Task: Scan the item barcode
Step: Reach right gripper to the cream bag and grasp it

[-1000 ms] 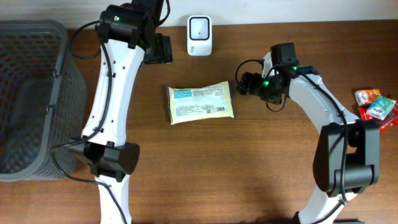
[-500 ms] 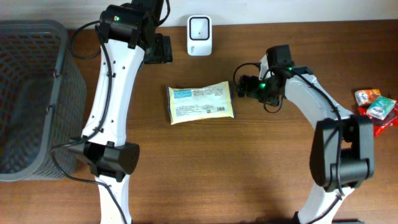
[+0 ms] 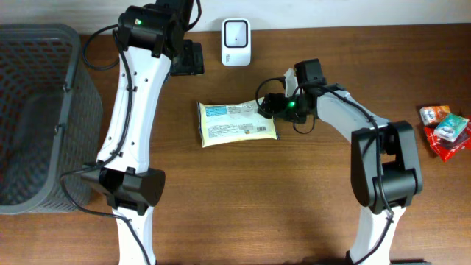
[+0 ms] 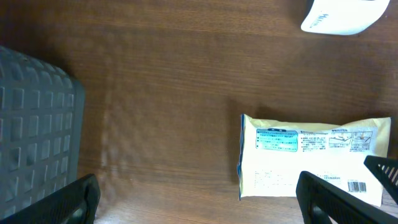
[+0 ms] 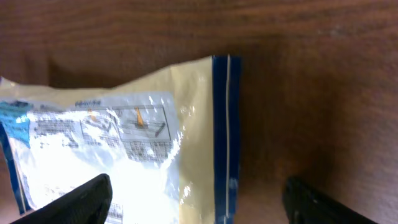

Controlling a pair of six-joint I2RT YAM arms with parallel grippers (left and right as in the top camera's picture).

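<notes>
The brown wooden table fills the overhead view. A large grey mesh basket stands at its 9 o'clock edge.

The left arm, white with black joints, runs from the 6 o'clock edge up toward 12. Its left gripper hangs near the far edge, just at 9 o'clock of the scanner and at 11 o'clock of the packet. In the left wrist view its two dark fingers stand wide apart with only bare wood and the packet's 9 o'clock end showing between them, well below. That hand is released and holds nothing.

The right arm bends in from 5 o'clock toward the middle. The right gripper sits over the packet's 3 o'clock end, near its 2 o'clock corner. In the right wrist view the fingers are spread, one over the printed face and the other over the wood past the blue-striped edge. They straddle that end without pinching it, so this hand is also released.

The pale yellow packet lies flat near the table's middle, long side running 9 to 3, label side up. Its barcode shows in the left wrist view.

A white scanner stands at 12 o'clock of the packet, apart from it.

A few small colourful snack packs lie at the 3 o'clock edge.
</notes>
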